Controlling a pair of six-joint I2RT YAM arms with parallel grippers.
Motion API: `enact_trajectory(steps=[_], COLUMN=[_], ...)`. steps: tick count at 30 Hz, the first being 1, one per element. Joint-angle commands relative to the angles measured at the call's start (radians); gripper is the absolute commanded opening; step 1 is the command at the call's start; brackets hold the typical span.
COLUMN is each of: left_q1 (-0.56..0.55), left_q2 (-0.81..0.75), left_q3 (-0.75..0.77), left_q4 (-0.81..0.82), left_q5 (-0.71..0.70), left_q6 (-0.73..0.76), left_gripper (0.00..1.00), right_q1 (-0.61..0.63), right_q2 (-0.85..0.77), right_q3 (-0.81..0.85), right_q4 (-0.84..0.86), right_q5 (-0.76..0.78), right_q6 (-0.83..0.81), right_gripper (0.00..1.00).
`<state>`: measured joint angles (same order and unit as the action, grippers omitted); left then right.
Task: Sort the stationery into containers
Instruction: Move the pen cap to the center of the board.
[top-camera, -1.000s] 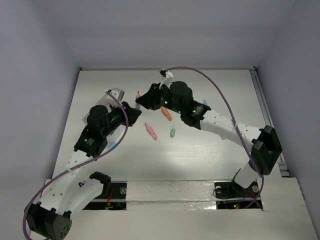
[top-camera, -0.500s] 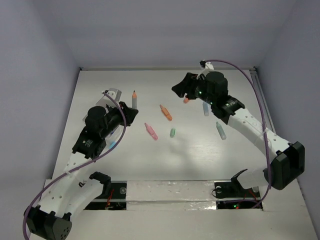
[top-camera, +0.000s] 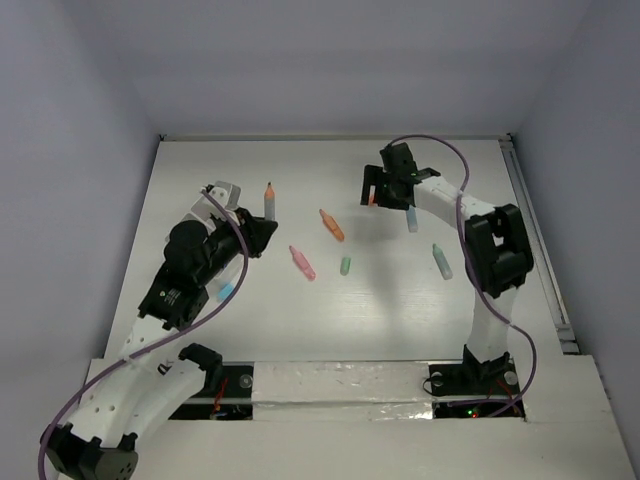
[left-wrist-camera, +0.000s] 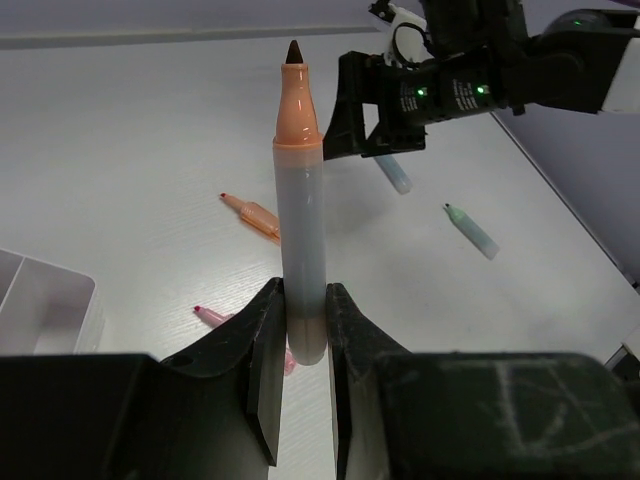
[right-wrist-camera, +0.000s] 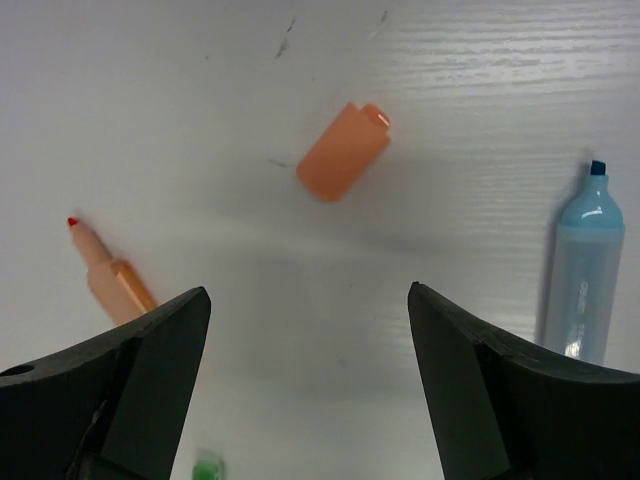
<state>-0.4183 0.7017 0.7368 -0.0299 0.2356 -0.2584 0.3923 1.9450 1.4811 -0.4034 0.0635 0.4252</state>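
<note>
Clenched on the upright marker (left-wrist-camera: 300, 230) with the left gripper (left-wrist-camera: 305, 335), near the box (left-wrist-camera: 40, 300). Spread wide over the cap (right-wrist-camera: 342, 151) with the right gripper (right-wrist-camera: 308, 300): centre, drop straight, pinch across its sides.

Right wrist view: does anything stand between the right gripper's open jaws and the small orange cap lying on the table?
Nothing visible does. The small orange plastic cap lies alone on bare white table ahead of the right gripper; the orange marker and light blue marker lie off to either side.
</note>
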Motion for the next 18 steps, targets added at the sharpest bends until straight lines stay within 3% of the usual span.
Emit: enact_trajectory(steps=[1,12,18], left_q1=[-0.022,-0.063,-0.073], left_q2=[-0.018,-0.021,-0.018], left_q3=[0.018,0.029,0.03], left_q4=[0.005,-0.016,-0.018], left_q5=[-0.021,-0.081,-0.09], left_q6=[0.015,0.025,0.03], left_gripper=[0.0,0.0,0.0], right_q1=[-0.004,-0.004,-0.004], right_q2=[0.058,0.305,0.388], right_q3=[0.125,0.353,0.453], right_q4=[-0.043,-0.104,-0.15], right_q5=[0.032,0.133,0.147], right_q6=[-0.014,-0.032,-0.071], right_gripper=[0.86,0.69,0.53])
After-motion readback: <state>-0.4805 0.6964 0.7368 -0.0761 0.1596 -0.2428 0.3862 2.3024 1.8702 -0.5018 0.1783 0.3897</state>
